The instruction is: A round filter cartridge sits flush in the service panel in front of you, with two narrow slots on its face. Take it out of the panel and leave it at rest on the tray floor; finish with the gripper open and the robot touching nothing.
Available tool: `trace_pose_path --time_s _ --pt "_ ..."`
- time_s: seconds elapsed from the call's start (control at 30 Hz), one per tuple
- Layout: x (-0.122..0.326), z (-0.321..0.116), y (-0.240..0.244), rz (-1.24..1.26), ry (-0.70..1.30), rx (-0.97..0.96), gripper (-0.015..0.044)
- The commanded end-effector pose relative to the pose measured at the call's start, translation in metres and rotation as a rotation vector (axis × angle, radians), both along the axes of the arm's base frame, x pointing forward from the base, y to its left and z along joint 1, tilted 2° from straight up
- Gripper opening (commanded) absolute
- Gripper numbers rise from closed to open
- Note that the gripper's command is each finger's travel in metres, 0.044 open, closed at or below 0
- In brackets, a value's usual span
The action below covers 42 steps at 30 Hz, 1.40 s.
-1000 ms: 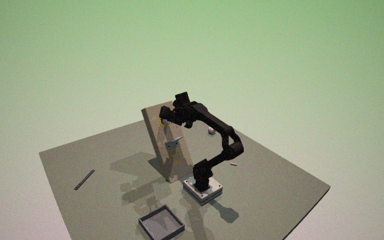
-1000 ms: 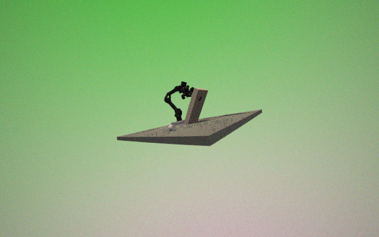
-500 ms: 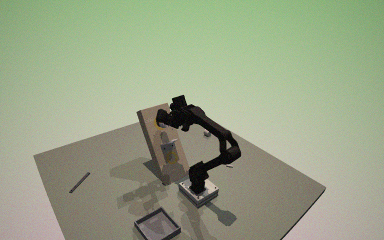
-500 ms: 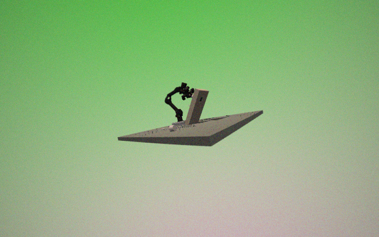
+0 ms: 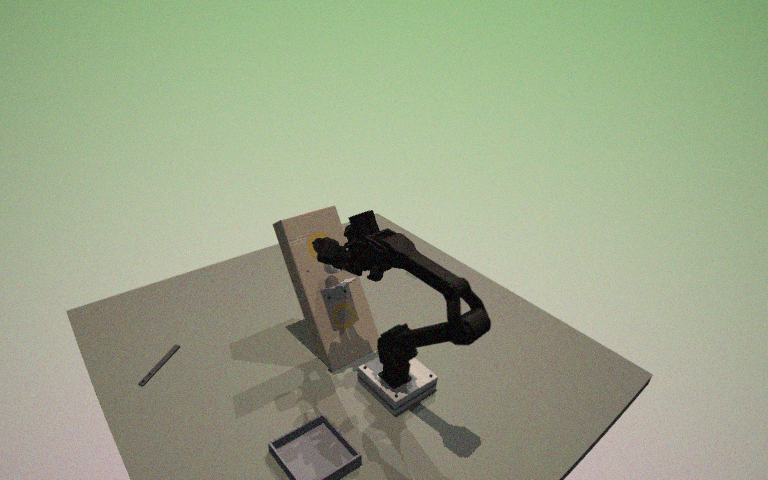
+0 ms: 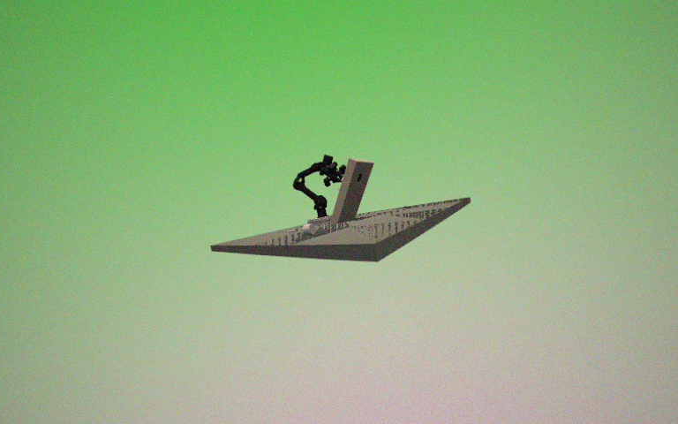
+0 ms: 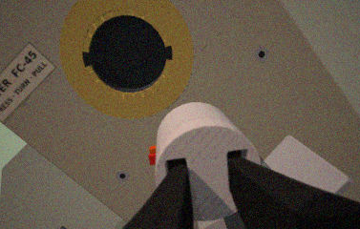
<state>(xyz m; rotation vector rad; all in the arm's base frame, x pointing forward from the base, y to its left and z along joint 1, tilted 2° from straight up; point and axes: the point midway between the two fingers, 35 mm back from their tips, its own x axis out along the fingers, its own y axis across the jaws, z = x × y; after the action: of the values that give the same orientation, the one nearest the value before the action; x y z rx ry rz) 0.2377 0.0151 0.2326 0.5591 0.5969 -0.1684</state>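
The pale round filter cartridge [image 7: 197, 116] is out of the service panel [image 5: 305, 226] [image 6: 351, 192] [image 7: 229, 72]. In the wrist view its side wall and slotted face show, below the open dark hole [image 7: 128, 52] with its yellow ring [image 7: 179, 52]. My gripper [image 7: 205, 166] is shut on the cartridge, with one dark fingertip in each slot. It holds the cartridge in front of the leaning panel, high above the table. Whether the cartridge touches the panel is not clear. The tray [image 5: 296, 433] stands on the table at the bottom of the top view.
A pale plate [image 5: 336, 291] [image 7: 306, 164] sticks out from the panel below the hole, with another yellow ring lower down. A small red-orange part [image 7: 152, 156] shows beside the cartridge. A dark bar [image 5: 159, 365] lies left on the table. A white cylinder [image 6: 309, 228] shows near the base.
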Motion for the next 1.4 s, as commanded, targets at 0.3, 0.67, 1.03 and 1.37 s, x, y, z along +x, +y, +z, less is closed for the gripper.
trace_pose_path --time_s 0.3,0.67,1.03,1.37 --pt "-0.005 -0.011 0.000 0.000 0.004 0.000 0.0095" --pt "-0.008 -0.017 -0.002 -0.007 -0.005 0.000 0.0095" --pt "0.029 0.052 0.002 -0.007 -0.008 0.001 0.0095" --pt "0.029 0.054 0.002 -0.007 -0.008 0.001 0.0121"
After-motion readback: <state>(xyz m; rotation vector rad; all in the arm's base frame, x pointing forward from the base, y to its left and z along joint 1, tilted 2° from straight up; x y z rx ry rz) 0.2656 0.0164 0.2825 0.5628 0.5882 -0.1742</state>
